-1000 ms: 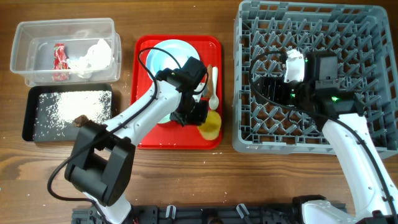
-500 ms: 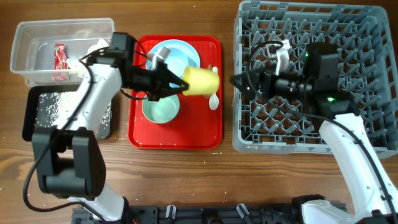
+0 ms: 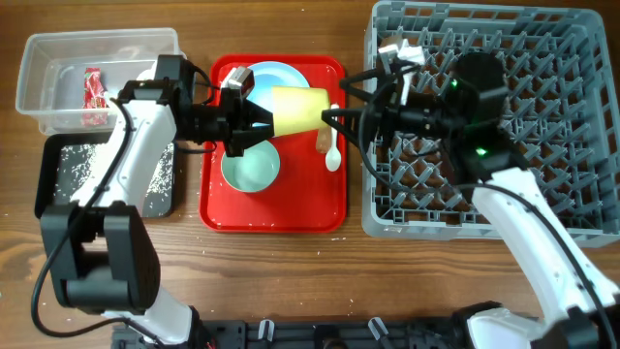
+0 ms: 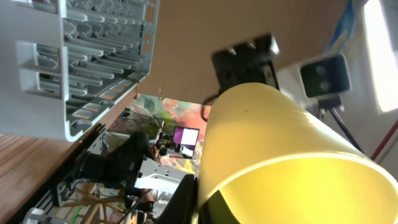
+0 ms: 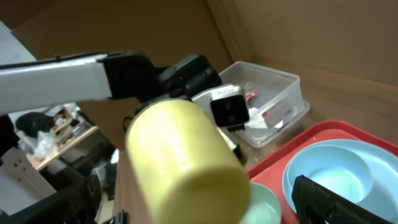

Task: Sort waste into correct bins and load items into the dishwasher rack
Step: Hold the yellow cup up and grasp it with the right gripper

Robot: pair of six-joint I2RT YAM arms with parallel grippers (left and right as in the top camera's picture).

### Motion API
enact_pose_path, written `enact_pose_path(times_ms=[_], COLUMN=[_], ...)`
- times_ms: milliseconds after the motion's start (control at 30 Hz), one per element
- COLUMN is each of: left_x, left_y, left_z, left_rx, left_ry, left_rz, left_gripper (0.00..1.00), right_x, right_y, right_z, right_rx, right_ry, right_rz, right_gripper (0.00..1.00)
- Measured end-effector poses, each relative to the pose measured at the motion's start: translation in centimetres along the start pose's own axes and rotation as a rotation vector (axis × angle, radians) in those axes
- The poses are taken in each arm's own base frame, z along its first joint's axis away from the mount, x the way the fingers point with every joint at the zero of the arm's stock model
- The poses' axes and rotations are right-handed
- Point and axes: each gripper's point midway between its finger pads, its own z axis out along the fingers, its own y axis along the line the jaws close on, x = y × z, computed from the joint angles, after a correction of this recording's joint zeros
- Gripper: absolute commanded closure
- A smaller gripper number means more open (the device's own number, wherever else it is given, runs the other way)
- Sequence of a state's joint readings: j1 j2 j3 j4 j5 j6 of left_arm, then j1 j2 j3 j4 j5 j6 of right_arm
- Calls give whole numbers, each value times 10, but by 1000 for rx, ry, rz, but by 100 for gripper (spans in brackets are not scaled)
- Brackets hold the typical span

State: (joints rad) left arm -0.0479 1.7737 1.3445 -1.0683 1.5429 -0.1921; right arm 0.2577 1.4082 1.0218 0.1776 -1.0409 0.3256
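**A:** Biggest piece first: the dishwasher rack at 3 o'clock is the destination, and you're mid-handover on the way there.

**B:** Yes. Your left fingers are clamped hard on the rim of the yellow cup. It's held on its side in the air over the 2 o'clock part of the red serving tray, with its base aimed at 3 o'clock.

**A:** Your right fingers are spread wide, reaching in from the rack side, one on either side of that base. From overhead I can't tell whether they touch it.

**B:** Next move, as I read it: close the right fingers squarely on the cup's body and get a firm hold before the left lets go. It looks like smooth, round plastic, so a skewed pinch could squirt it out. Then swing to 3 o'clock and set it down among the pegs.

**A:** Now the surface. It's a wooden worktop. The clear tub sits at 10 o'clock with the red wrapper inside, and the black tray at 9 o'clock is dusted with rice grains.

**B:** On the red tray you've got the blue plate at 12 o'clock, a bowl at 8 and the white spoon at 3, just below the cup.

**A:** As for the room, the wrist views show brown walls and blurred clutter past the worktop's edge. Nothing there I can name.
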Motion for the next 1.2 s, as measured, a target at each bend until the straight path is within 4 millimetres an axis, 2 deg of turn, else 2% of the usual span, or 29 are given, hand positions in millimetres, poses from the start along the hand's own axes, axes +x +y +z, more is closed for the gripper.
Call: enact_pose_path(times_ms=[133, 233, 367, 433, 567, 633, 1000, 1033, 1133, 1200], left_x=[12, 17, 17, 17, 18, 18, 21, 21, 20, 20], left_y=[-16, -24, -24, -24, -25, -25, -29, -29, -28, -24], left_z=[-1, -1, -1, -1, -1, -1, -1, -1, -1, 0], left_rx=[0, 1, 1, 1, 4, 5, 15, 15, 10, -14], left_ry=[-2, -3, -2, -2, -1, -1, 1, 1, 0, -4], left_rz=[58, 90, 91, 91, 96, 100, 116, 116, 116, 108], left_gripper=[96, 96, 96, 96, 96, 96, 96, 94, 80, 78], right_x=[9, 9, 4, 6, 11, 12, 8, 7, 7, 9], right_y=[-2, 6, 21, 26, 37, 41, 43, 43, 43, 46], right_z=[10, 12, 9, 11, 17, 20, 23, 23, 23, 25], right_rx=[-111, -198, -279, -301, -337, -347, -345, -344, -343, -354], right_ry=[24, 28, 26, 36, 56, 62, 45, 44, 43, 47], right_rz=[-2, -30, -75, -69, -61, -60, -69, -70, -72, -76], right_gripper=[2, 6, 11, 16, 17, 21, 44, 46, 48, 48])
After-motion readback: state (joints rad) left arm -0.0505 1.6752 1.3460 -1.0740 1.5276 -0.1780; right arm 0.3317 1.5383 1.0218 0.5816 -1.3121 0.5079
